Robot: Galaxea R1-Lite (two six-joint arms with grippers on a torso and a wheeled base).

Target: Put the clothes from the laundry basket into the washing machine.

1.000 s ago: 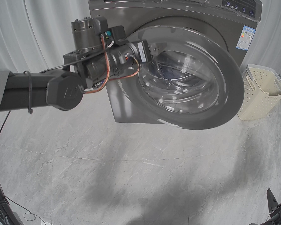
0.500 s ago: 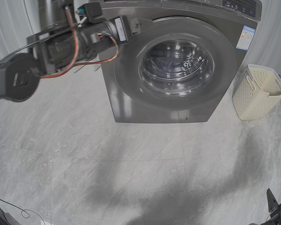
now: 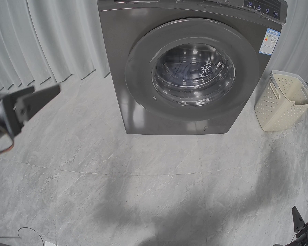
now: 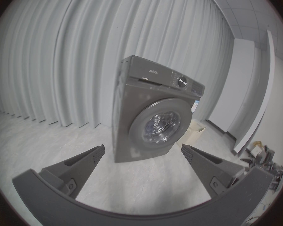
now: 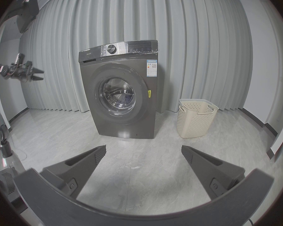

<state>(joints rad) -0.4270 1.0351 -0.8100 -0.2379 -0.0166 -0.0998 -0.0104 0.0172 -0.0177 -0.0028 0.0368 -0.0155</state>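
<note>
Washing machine (image 3: pixel 188 62) stands on grey tile floor (image 3: pixel 126 188) before pale curtain (image 3: pixel 51 35). Round door (image 3: pixel 140 69) shut flush. Behind the glass, dark fabric (image 3: pixel 182 73) lies in the drum, likely clothes; reflections blur it. Laundry basket (image 3: pixel 284 99), cream and perforated, upright on the floor just beside the machine's right side. Left gripper (image 4: pixel 141 147) held out to the left, well apart from the machine, fingers spread wide, nothing between them. Right gripper (image 5: pixel 143 147) low, facing machine and basket, fingers likewise wide apart and bare.
</note>
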